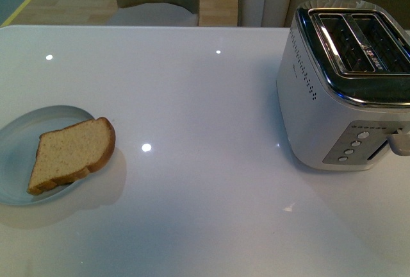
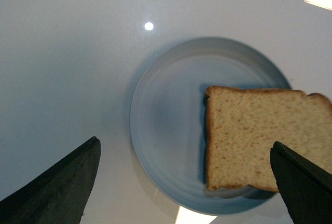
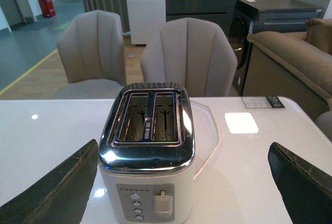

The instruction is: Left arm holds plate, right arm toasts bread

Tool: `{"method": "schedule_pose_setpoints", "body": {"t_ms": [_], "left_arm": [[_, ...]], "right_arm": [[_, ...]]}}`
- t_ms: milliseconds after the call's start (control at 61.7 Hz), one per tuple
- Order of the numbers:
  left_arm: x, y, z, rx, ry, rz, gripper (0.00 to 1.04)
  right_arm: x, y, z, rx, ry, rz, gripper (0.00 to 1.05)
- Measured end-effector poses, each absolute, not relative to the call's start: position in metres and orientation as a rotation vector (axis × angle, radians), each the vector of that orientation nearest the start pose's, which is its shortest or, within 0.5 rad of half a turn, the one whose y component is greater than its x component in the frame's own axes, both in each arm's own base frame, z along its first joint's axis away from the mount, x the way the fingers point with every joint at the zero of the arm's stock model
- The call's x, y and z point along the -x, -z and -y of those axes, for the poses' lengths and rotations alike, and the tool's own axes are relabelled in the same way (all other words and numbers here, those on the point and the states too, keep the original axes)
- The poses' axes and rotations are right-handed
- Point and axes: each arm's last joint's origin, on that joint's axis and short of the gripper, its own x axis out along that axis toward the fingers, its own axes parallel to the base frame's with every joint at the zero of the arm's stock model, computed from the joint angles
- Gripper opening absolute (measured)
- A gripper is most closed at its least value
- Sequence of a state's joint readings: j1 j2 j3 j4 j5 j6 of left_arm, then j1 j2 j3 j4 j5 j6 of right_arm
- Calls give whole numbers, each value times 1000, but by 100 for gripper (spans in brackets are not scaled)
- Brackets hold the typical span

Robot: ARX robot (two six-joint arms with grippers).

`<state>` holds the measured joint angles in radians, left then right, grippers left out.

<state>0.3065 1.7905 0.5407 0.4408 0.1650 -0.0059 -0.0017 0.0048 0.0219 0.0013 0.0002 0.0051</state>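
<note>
A plate (image 1: 19, 155) is set toward the left edge of the glossy white table (image 1: 211, 213), a toaster (image 1: 333, 97) toward its right.

Front view: from robot body, angled down over glossy white tabletop (image 1: 205, 193). Left wrist: straight down, close above round pale blue plate (image 2: 166, 115), shared with front. Right wrist: near silver two-slot toaster (image 3: 148, 154), seemingly slightly above; also shared.

A glossy white table (image 1: 205, 97) carries a silver two-slot toaster (image 1: 346, 91) near its right edge, with a lever and round buttons on its near end. Beyond the far edge stand a beige chair (image 3: 189, 53) and a second chair (image 3: 93, 47). A brown sofa (image 3: 290, 53) sits further off.
</note>
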Motion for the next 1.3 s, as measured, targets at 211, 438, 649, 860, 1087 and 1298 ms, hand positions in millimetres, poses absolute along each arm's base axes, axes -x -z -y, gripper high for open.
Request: {"method": "schedule_pose_setpoints", "body": {"t_ms": [211,438,649,860,1087,1298], "left_arm": [[-285,-20,-104,213,-240,-893,98],[-290,5,-104,196,-227,-947,98],[-293,17,-101,194,-212,-973,98],[-293,29,-95,206,-195,-1005,97],[-295,33,-94,236,-206,-1022,73],[-295,35,-93,267,-213,-1034,36]], "right_arm": [[-97,-171,0,-5,1,19,96],[-97,-171,0,-5,2,19,96],[-97,-171,0,-5,2,19,96],[-97,-171,0,-5,2,19,96],[-97,-171,0,-5,2,19,96],[-97,-171,0,-5,2,19,96]]}}
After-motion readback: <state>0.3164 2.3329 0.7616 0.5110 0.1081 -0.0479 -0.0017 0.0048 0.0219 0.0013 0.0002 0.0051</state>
